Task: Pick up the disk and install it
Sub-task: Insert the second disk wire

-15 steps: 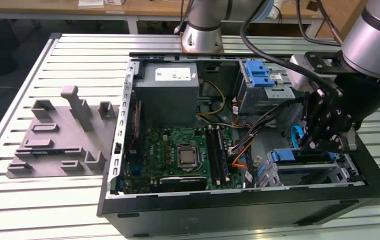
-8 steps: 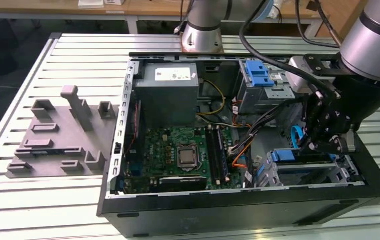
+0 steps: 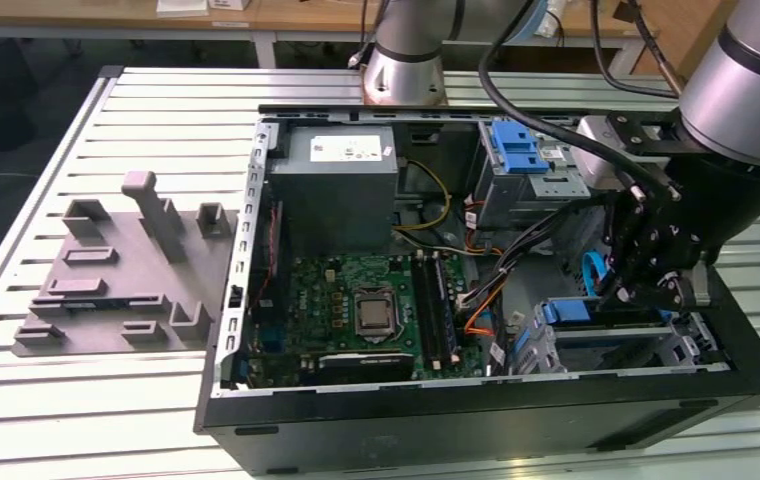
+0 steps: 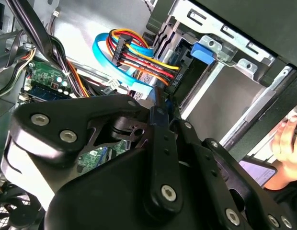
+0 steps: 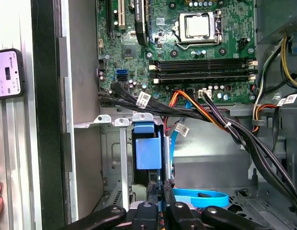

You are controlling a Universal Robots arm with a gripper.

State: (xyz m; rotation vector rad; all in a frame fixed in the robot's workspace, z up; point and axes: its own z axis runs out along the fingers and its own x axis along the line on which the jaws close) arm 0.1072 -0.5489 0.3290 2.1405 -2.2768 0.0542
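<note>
I have the tool (image 3: 650,292) low inside the open computer case (image 3: 487,425), at the drive cage (image 3: 684,345) in the corner on the exterior view's right; the motherboard (image 3: 360,300) lies well apart, toward that view's left.

The disk (image 3: 603,312) is already in the mouth of that cage, standing on edge; its blue carrier bracket shows just beside the tool's tip, on the side facing the motherboard. As I read it, its long axis runs across the exterior view, roughly in line with the case wall nearest the camera.

In the first wrist view the disk (image 5: 148,153) sits straight ahead of the tool (image 5: 163,191), its blue face toward the camera between the cage's metal rails (image 5: 115,122); the tool looks to be touching its near end. The tool is clenched on the carrier.

A bundle of black cables (image 5: 187,112) crosses just beyond the cage, and a light blue data cable (image 5: 201,196) curls beside the tool; I judge both close enough to foul the slide.

The grey moulded fixture (image 3: 113,280) sits on the counter (image 3: 153,425), right beside the case.
</note>
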